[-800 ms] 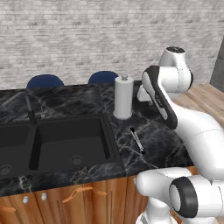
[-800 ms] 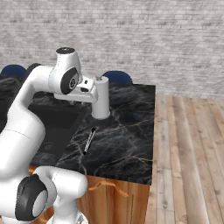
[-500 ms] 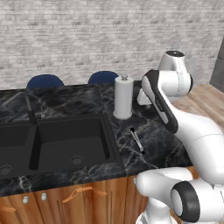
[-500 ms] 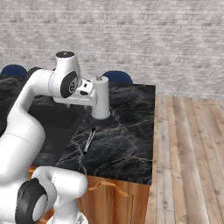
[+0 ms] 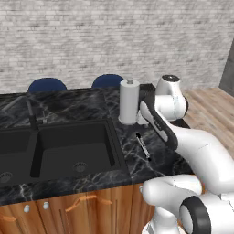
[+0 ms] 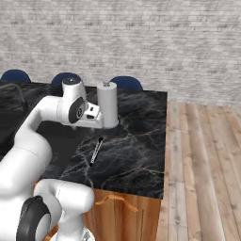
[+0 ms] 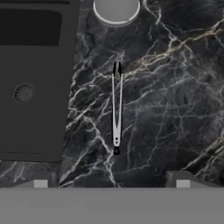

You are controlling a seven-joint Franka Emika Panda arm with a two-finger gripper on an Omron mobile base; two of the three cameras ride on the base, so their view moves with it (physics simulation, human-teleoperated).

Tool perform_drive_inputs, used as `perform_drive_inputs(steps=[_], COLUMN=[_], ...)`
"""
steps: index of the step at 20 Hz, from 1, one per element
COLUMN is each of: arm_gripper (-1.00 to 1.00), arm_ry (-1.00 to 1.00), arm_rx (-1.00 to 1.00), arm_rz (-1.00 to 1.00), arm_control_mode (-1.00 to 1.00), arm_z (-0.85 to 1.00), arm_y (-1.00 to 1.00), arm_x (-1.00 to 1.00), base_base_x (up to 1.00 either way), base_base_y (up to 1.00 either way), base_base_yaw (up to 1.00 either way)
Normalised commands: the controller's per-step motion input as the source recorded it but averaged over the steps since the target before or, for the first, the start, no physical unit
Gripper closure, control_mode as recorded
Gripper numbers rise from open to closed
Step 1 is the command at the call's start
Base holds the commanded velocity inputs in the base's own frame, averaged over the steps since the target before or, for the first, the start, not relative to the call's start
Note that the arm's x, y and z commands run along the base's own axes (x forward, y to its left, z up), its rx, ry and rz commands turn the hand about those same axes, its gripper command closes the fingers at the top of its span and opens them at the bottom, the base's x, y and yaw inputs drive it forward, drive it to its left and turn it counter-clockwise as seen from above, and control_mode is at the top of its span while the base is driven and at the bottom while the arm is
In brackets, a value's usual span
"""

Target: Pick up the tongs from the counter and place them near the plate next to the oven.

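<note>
The tongs (image 7: 117,109), slim and straight with two thin silvery arms and black ends, lie flat on the glossy black marble-look counter with white veins (image 7: 175,96), untouched, just on the near side of the tall white paper-towel roll (image 5: 129,101) and between it and the counter's front edge. The left base view shows them (image 5: 143,146) a little in front of the roll's foot, with the black double sink (image 5: 68,146) set into the counter on the far side of the roll from the bare floor; it also shows two blue chair backs (image 5: 108,81) behind the counter and brown wooden cabinet fronts (image 5: 87,208) below it. The right base view shows the counter's end, the wooden plank floor (image 6: 207,164) past it, and the tongs (image 6: 95,151) lying lengthwise toward the roll (image 6: 108,104). The hand view looks straight down: the roll's round top (image 7: 116,8) sits at the upper edge in line with the tongs, and the sink basin with its drain (image 7: 24,92) lies beside them. The gripper (image 7: 111,183) hangs above the tongs, apart from them, its two finger tips (image 7: 40,183) spread wide with nothing between them.
</note>
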Motion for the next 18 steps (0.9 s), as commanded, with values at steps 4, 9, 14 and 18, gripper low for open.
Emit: perform_drive_inputs(steps=[4, 9, 14, 18], arm_gripper=[-1.0, -1.0, -1.0, -1.0], arm_ry=[0.06, 0.1, 0.03, 0.0], arm_rx=[0.0, 0.0, 0.0, 0.0], arm_rz=[0.0, 0.05, 0.05, 0.03], arm_control_mode=[-1.0, -1.0, -1.0, -1.0], arm_z=[-0.7, -0.63, -0.7, -0.73], arm_y=[-0.01, -0.16, 0.0, 0.0], arm_x=[0.65, 0.47, 0.21, 0.26], base_base_x=[0.0, 0.0, 0.0, 0.0], base_base_y=[0.0, 0.0, 0.0, 0.0], base_base_yaw=[0.0, 0.0, 0.0, 0.0])
